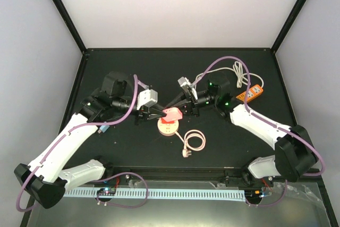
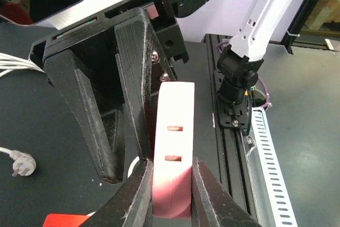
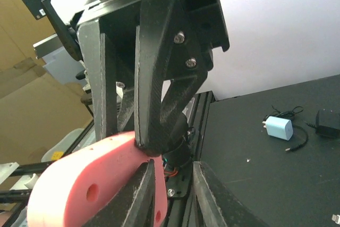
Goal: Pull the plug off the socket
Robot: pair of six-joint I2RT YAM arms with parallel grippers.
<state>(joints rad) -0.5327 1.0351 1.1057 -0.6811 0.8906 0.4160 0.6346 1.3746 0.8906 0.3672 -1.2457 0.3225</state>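
Left jaws gripping pink socket (image 2: 172,150), slots seen from left wrist

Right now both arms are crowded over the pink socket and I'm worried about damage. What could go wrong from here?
1. The left jaws pinch only one end of the pink socket, so a sideways pull could twist it loose.
2. The right jaws are opening close to the same piece. If either arm moves, it may knock the other or wrench the socket between them.
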